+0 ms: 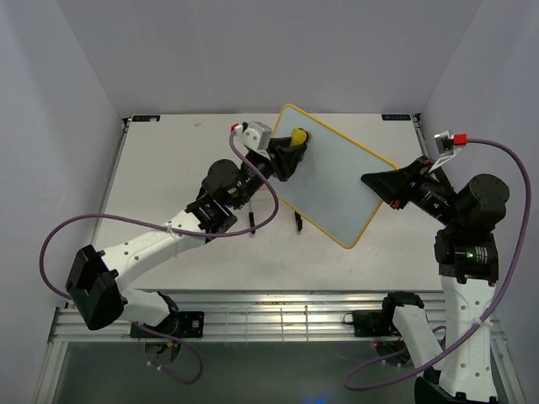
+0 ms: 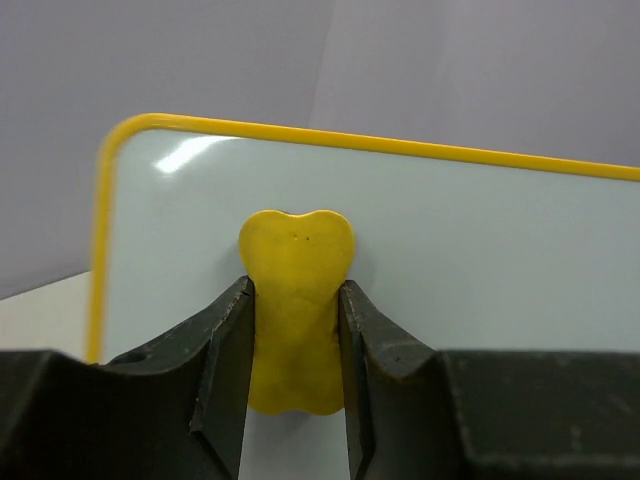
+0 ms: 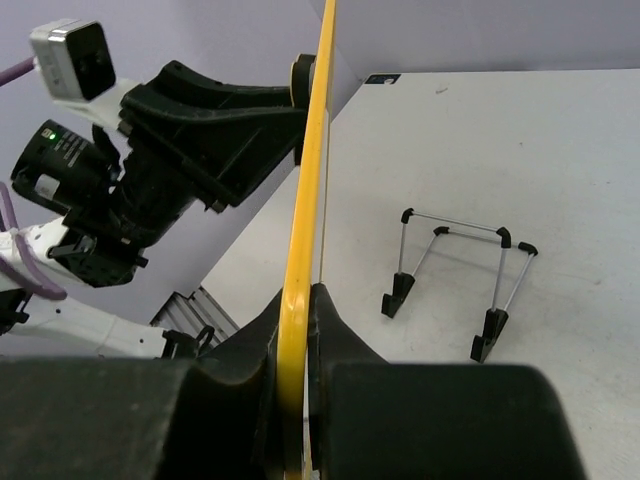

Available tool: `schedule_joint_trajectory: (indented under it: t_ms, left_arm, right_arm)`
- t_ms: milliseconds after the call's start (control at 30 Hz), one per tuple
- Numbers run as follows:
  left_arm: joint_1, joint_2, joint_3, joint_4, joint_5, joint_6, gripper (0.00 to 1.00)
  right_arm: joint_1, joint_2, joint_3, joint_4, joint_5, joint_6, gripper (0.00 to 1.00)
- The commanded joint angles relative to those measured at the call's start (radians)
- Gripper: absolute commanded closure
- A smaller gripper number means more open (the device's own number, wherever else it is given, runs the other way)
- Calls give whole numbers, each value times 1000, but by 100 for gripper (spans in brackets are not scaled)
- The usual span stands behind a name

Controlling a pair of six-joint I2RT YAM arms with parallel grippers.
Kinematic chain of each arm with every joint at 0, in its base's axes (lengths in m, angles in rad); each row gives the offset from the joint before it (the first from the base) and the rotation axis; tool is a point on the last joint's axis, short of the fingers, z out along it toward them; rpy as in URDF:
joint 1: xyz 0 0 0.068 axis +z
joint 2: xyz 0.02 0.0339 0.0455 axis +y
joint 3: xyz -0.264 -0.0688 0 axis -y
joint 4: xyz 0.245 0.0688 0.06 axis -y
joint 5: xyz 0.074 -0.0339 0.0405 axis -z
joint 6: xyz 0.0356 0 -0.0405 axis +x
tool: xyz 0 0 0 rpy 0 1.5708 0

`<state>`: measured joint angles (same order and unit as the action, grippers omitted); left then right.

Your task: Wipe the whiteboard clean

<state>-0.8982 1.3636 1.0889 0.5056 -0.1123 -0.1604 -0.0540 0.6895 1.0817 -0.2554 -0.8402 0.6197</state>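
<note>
Holds the whiteboard [image 1: 333, 181] raised above the table [image 1: 160, 177], tilted, between the two arms. Clamps its right edge with the right gripper [image 1: 372, 182], with both fingers [image 3: 345, 345] closed tight on the thin yellow frame. Appears edge-on from the right wrist as a narrow yellow line rising out of that pinch. Shows a plain white surface in the top and left wrist views, with a bright glare near one rounded corner.

Grips a small yellow sponge eraser [image 2: 296, 240] with the left gripper [image 1: 293, 145], with black fingers [image 2: 225, 340] closed on its narrow waist from either side and its lobed end sticking out past the fingertips. Presses that eraser against the board face: near the upper left corner in the left wrist view, close to the far end of the board in the top view.

Has a thin silver wire stand [image 3: 396, 292] upright on the table, on the side of the board away from the eraser, apart from the board and from both grippers
</note>
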Motion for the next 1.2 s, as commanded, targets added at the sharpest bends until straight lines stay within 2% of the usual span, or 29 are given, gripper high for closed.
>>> schedule_joint_trajectory:
  t_ms: [0, 233, 300, 367, 433, 500, 533, 567, 667, 767, 867, 1000, 1167]
  left_arm:
    - [126, -15, -67, -102, -18, -59, 98]
    - [307, -101, -130, -141, 23, -102, 97]
    - [314, -119, -133, -148, 22, -96, 98]
    - [315, -138, -141, -156, 14, -108, 97]
    - [317, -169, -144, -189, -39, -129, 97]
    - [321, -187, -135, -287, -108, -203, 94]
    - [321, -202, -129, -336, -203, -234, 93]
    - [323, -210, -112, -458, -249, -279, 91]
    - [328, -244, -116, -670, -401, -385, 91]
    - [360, -288, -181, -797, -444, -467, 90]
    - [395, -305, -286, -863, -400, -533, 90]
    - [400, -330, -441, -880, -356, -608, 89]
    - [398, -371, -575, -878, -378, -627, 77]
  right_arm:
    - [37, -50, 55, 208, -249, 74, 92]
    - [36, -48, 52, 243, -254, 103, 92]
    - [36, -44, 50, 237, -246, 91, 92]
    - [36, -36, 63, 138, -223, 39, 92]
    - [36, -13, 79, 40, -143, -82, 92]
    - [36, 1, 70, -13, -70, -126, 92]
    - [36, 2, 61, -16, -48, -150, 92]
    - [36, 7, 44, -18, -8, -159, 92]
    - [36, 36, 29, -15, 70, -202, 92]
    - [36, 76, 18, -4, 130, -245, 92]
    - [36, 119, 9, 76, 116, -245, 92]
    - [36, 200, 23, 206, 21, -244, 92]
    - [36, 248, 32, 352, -123, -285, 92]
